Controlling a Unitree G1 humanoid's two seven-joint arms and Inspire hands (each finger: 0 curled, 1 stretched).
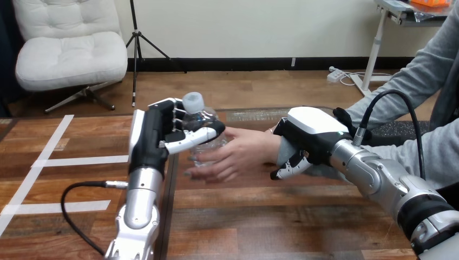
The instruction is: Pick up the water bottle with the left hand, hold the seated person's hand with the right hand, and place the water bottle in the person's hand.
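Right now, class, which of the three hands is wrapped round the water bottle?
The robot's left hand: its fingers and thumb curl round the water bottle. The robot's right hand clasps the person's wrist; the person's hand lies open.

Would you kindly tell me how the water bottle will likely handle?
The water bottle looks like thin clear plastic, so the left hand may dent it. Its smooth round body could slip or roll if released before the person's hand closes.
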